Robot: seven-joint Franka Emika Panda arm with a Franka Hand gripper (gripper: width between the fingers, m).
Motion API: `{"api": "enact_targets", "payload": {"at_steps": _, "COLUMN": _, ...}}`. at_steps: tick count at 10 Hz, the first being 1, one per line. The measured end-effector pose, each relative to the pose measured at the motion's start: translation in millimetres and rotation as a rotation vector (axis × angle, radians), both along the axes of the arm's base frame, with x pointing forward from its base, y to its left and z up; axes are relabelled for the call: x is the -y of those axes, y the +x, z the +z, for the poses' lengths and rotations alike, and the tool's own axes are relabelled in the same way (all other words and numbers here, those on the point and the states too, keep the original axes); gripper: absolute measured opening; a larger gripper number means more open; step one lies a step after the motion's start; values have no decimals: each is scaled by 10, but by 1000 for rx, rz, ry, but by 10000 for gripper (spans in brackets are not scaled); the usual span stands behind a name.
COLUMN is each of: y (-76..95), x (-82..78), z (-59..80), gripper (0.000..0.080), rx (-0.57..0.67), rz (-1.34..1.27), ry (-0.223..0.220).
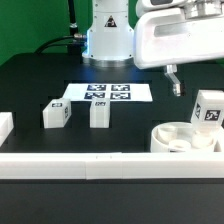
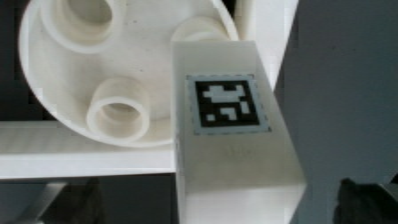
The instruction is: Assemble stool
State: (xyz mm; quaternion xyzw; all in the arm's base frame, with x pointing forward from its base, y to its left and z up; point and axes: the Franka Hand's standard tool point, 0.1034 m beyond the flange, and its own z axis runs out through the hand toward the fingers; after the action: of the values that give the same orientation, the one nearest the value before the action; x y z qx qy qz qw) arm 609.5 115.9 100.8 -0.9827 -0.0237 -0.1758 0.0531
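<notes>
leg upright on seat rim, gripper open

one leg [image 1: 208, 108] stands at the exterior view's right, directly over the seat [image 1: 180, 140]. its long axis is near vertical w/ a slight lean, and the tagged face is turned twd the exterior cam. in the wrist view the same leg [image 2: 231, 150] runs lengthwise away from the cam, tag face to the lens, w/ its far end meeting the seat [image 2: 71, 75] close to the rim. can't tell whether that end sits in a socket or only rests on top. the seat lies flat, socket side up, and two round sockets show beside the leg in the wrist view.

the gripper [image 1: 192, 88] hangs above the seat at the level of the leg's upper end. one grey finger [image 1: 175, 82] shows just beside the leg on the exterior view's left of it, w/ a sliver of gap. the jaws stand wide open and don't clamp the leg.

a second leg [image 1: 55, 113] and a third leg [image 1: 100, 112] sit on the black table [image 1: 30, 80] just in front of the marker board [image 1: 108, 92], well apart from the seat, each w/ a tag showing. a long white rail [image 1: 80, 162] runs along the near edge – the seat lies just behind it.
</notes>
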Motion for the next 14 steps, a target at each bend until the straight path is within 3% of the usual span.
{"api": "enact_targets", "payload": {"at_steps": 4, "y": -38, "x": -35, "z": -82, "gripper": 649, "rx": -28, "rz": -4, "ry": 2}}
{"api": "enact_targets", "payload": {"at_steps": 5, "y": -98, "x": -36, "z": -144, "gripper": 649, "rx": -127, "rz": 5, "ry": -6}}
{"api": "enact_targets", "payload": {"at_steps": 10, "y": -78, "x": 1, "z": -126, "gripper": 649, "rx": -448, "rz": 50, "ry": -19}}
{"api": "enact_targets", "payload": {"at_steps": 14, "y": -2, "x": -45, "z": -124, "gripper": 649, "rx": -440, "rz": 55, "ry": -16}}
